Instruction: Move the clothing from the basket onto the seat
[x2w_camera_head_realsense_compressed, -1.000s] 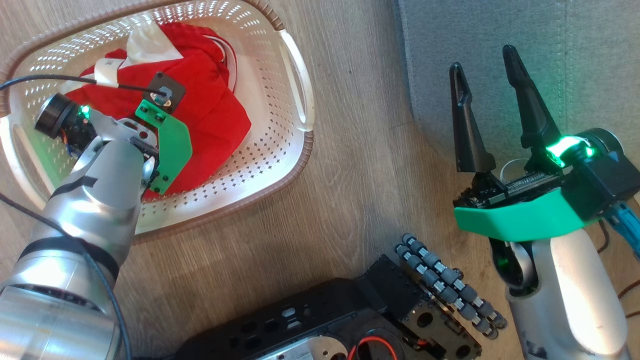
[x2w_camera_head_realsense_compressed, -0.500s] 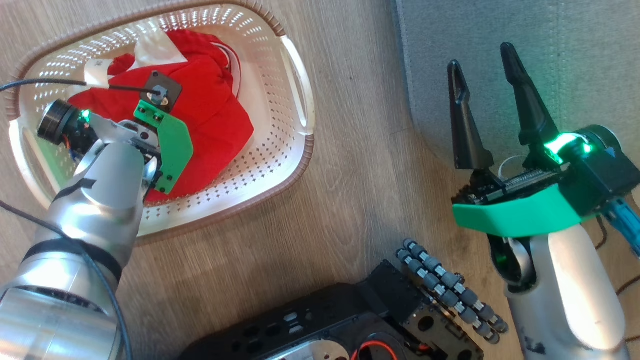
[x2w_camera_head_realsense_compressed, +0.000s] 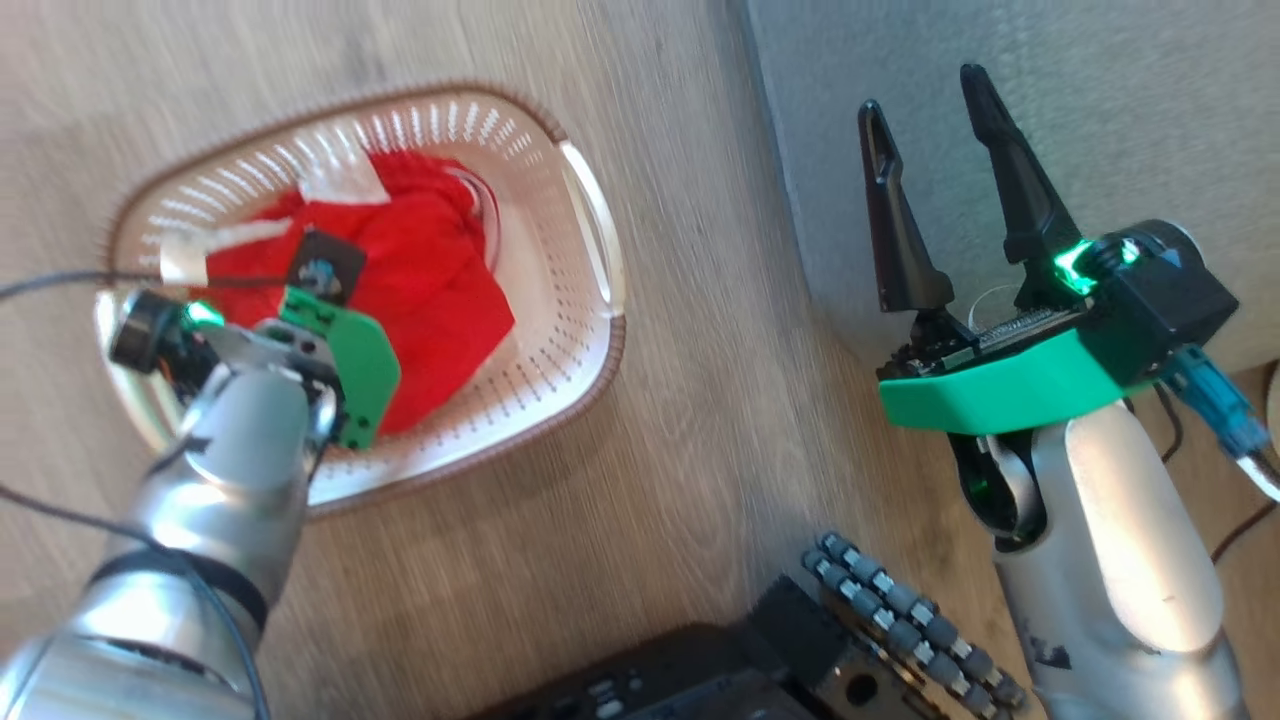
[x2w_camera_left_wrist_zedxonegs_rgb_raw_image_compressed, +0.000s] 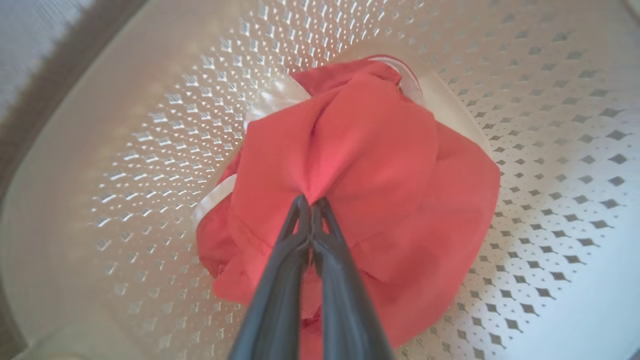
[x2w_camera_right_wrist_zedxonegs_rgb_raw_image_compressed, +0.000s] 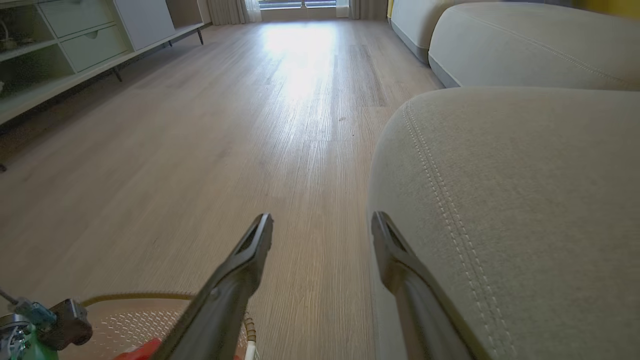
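Clothing sat pinched in the clamped left gripper inside the basket; the seat lay rightward, beside the spread-fingered right gripper.

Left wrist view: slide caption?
Left hand pinches a fold of the red clothing inside the cream perforated basket.

floor: pale wood planks; cabinet: low, legged; window: bright

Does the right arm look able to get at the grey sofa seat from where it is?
Probably yes. The right claw is open and empty, right beside the edge of the seat, and nothing lies between them.
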